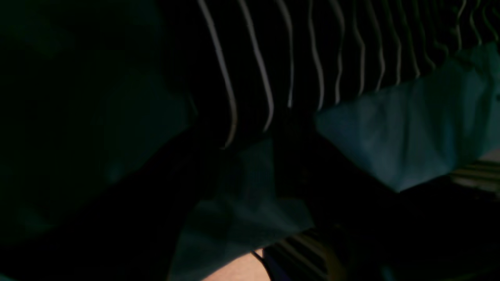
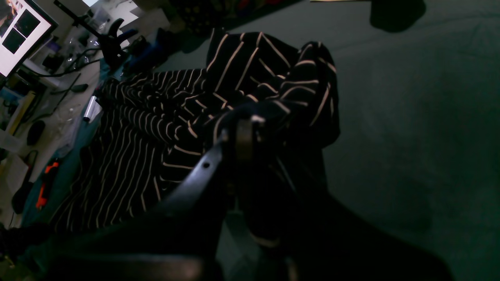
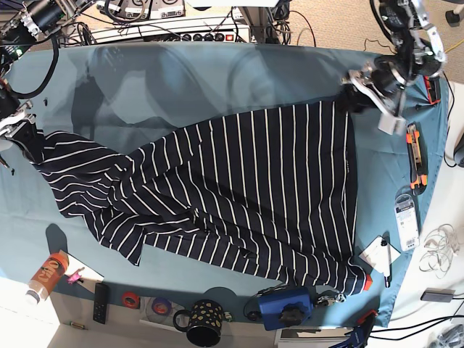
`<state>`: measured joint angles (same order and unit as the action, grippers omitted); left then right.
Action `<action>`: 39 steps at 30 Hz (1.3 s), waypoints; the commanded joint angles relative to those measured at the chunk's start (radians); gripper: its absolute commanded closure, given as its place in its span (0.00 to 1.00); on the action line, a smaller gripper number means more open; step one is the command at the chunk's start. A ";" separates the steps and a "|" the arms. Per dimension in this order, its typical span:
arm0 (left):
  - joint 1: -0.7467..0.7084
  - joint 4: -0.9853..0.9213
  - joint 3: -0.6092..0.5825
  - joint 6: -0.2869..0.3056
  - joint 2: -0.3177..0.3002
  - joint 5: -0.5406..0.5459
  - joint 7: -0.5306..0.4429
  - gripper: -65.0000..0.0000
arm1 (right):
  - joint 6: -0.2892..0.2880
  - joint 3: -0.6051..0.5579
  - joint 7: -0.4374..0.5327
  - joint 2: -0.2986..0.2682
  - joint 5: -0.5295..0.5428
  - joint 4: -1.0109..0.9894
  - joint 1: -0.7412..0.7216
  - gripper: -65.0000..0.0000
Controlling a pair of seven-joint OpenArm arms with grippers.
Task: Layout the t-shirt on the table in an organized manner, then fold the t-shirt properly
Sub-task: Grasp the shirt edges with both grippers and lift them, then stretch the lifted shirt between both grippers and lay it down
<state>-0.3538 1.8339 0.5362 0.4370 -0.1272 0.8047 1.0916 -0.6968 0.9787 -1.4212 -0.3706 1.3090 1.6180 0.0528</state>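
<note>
A: Far left of base view?
B: Right gripper (image 3: 25, 134) clenched on shirt (image 3: 239, 196) corner, lifting it off the table (image 3: 181, 80).
A: Middle?
B: Shirt spread across the table, bunched toward the left, flatter at right.
A: Far right?
B: Left gripper (image 3: 354, 94) at the shirt's top corner; can't tell its jaws.

Left gripper (image 3: 346, 98): far right corner, jaw state unclear.
Right gripper (image 2: 250, 121): far left, clamped on the t-shirt (image 3: 239, 196).

1 t-shirt (image 3: 239, 196), 1 table (image 3: 181, 80), 2 grippers, 1 mug (image 3: 203, 322)
</note>
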 commanded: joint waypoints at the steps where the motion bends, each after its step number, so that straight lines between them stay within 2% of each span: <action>1: 0.002 0.002 0.003 0.002 -0.009 0.026 -0.030 0.64 | -0.001 0.002 0.025 -0.026 0.025 0.017 -0.008 1.00; 5: 0.003 -0.034 0.001 0.016 -0.008 0.079 -0.031 0.64 | -0.001 0.002 0.025 -0.026 0.026 0.017 -0.008 1.00; 11: 0.009 -0.040 -0.079 0.015 -0.008 0.076 -0.047 0.64 | -0.001 0.002 0.025 -0.026 0.026 0.017 -0.008 1.00; 13: 0.018 -0.040 -0.118 -0.001 -0.008 0.039 -0.067 0.66 | -0.001 0.002 0.025 -0.026 0.026 0.017 -0.008 1.00; 15: 0.031 -0.040 -0.142 -0.056 -0.006 -0.031 -0.105 0.75 | -0.001 0.002 0.025 -0.026 0.026 0.017 -0.008 1.00; 18: 0.054 -0.039 -0.139 -0.121 -0.003 -0.081 -0.106 1.00 | -0.001 0.002 0.025 -0.032 0.026 0.017 -0.002 1.00; 19: 0.060 -0.038 -0.132 -0.127 -0.003 -0.080 -0.093 1.00 | -0.001 0.002 0.025 -0.040 0.026 0.017 0.004 1.00; 24: 0.077 -0.011 -0.039 -0.126 -0.004 -0.074 -0.037 1.00 | -0.001 0.032 0.025 -0.129 0.026 0.017 0.017 1.00; 28: 0.077 0.017 0.095 -0.103 -0.004 0.010 -0.024 1.00 | -0.001 0.060 0.025 -0.183 0.025 0.017 0.017 1.00; 30: 0.076 0.017 0.148 -0.062 -0.007 0.071 0.003 1.00 | -0.001 0.062 0.025 -0.189 0.024 0.017 0.022 1.00; 33: 0.066 0.017 0.184 -0.023 -0.010 0.100 0.043 1.00 | -0.001 0.056 0.025 -0.187 -0.005 0.017 0.054 1.00; 35: 0.054 0.017 0.200 -0.021 -0.010 0.100 0.042 1.00 | -0.001 0.051 0.025 -0.187 -0.036 0.017 0.090 1.00; 39: 0.051 0.017 0.285 -0.020 -0.011 0.082 0.034 1.00 | -0.001 0.051 0.025 -0.189 -0.178 0.017 0.144 1.00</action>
<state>-0.3035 1.8351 0.8108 0.4202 -0.1215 0.8917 1.1538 -0.7002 1.0180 -1.4338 -0.5266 1.1244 1.6192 0.2012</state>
